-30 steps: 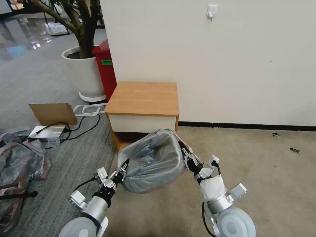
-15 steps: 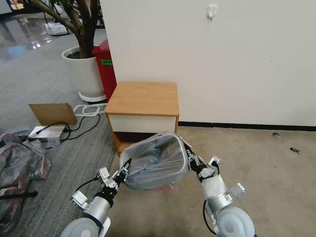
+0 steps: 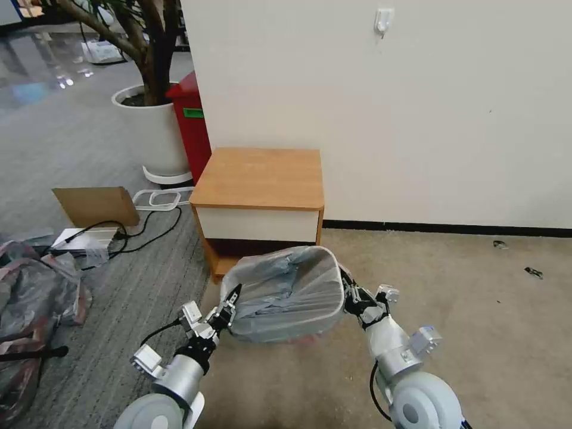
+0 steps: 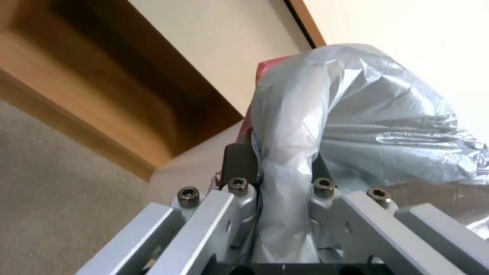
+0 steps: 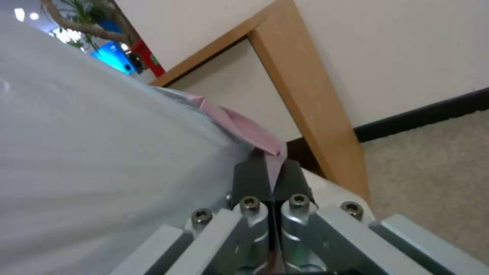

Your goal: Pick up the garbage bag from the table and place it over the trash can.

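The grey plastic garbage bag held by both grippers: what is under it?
Under the translucent grey garbage bag, pinched by the left gripper and right gripper, a faint white rim shows through. The bin's walls are covered by plastic.

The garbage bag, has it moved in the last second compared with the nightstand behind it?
Yes. The garbage bag, held by the left end effector and right end effector, has dropped lower below the table drawer front.
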Available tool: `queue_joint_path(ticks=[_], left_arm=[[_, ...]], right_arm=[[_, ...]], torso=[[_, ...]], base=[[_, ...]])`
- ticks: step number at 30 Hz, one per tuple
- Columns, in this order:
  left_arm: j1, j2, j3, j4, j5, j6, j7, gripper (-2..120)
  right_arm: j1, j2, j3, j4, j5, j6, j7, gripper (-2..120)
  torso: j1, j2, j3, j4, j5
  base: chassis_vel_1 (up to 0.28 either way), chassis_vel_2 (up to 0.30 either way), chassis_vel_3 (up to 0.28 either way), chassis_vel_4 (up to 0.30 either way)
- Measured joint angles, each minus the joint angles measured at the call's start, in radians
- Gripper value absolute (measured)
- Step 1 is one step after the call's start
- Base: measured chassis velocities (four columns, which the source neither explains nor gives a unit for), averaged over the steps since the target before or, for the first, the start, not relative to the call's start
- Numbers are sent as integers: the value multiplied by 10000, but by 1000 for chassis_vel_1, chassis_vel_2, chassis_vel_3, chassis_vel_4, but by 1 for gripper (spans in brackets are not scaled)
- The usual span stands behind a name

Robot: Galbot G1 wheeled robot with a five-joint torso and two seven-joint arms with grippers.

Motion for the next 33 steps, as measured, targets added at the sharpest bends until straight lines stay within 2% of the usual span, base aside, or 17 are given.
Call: queue_joint_path(ticks=[9, 11, 16, 19, 30, 33], left_arm=[[-12, -54, 47, -5, 25, 0, 3, 7], [-9, -111, 89, -20, 30, 7, 3, 7], [2, -147, 135, -35, 57, 10, 9, 7], [6, -189, 176, -61, 104, 11, 12, 7], [38, -235, 180, -116, 129, 15, 13, 7], [19, -244, 110, -117, 174, 15, -19, 7]], right_arm=[[36, -17, -38, -123, -828, 84, 15, 0], [95, -3, -46, -431, -2217, 477, -26, 0], [129, -13, 20, -627, -3257, 879, -131, 0], [100, -47, 122, -731, -4421, 1156, -186, 0], [33, -29, 181, -887, -5515, 1613, -251, 0], [-54, 12, 257, -832, -5726, 1810, -298, 10]], torso=[[0, 0, 0, 0, -1], [-1, 1, 0, 0, 0], [0, 0, 0, 0, 0], [0, 0, 0, 0, 0], [0, 0, 0, 0, -1], [0, 1, 0, 0, 0]], base=[[0, 0, 0, 0], [0, 0, 0, 0], [0, 0, 0, 0], [0, 0, 0, 0], [0, 0, 0, 0], [0, 0, 0, 0]])
